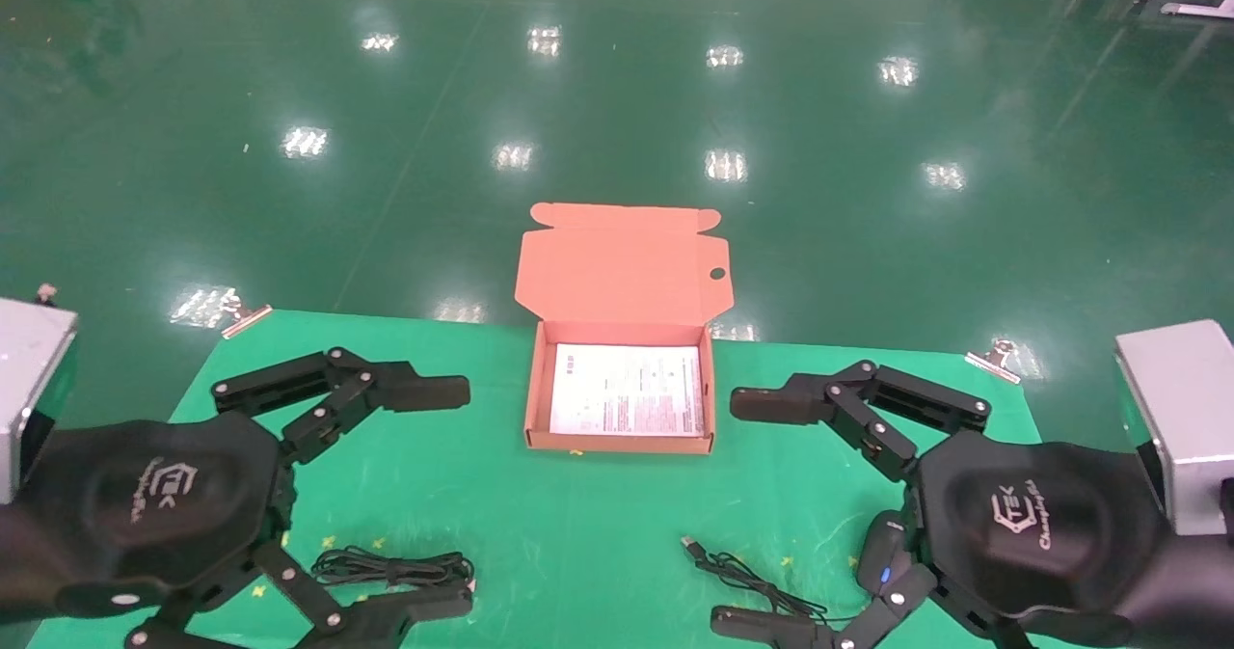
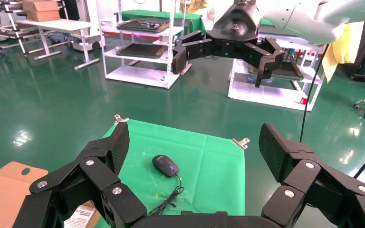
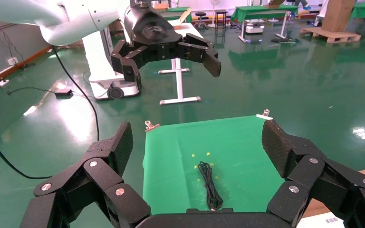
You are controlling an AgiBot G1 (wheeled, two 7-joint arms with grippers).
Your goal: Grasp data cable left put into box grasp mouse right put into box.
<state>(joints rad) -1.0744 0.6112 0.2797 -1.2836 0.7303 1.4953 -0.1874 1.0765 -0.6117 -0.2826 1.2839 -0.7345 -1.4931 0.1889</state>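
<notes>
I start with the cable [image 1: 393,567] — it lies on the worktop [image 1: 540,514] left of the box [image 1: 622,384]. The left gripper [image 1: 439,495] has its jaws wide apart; I would lower it straight and clamp the bundle's middle.

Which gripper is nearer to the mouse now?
The right gripper: it hangs open directly over the mouse. The left gripper is open on the left side of the table, above the data cable.
</notes>
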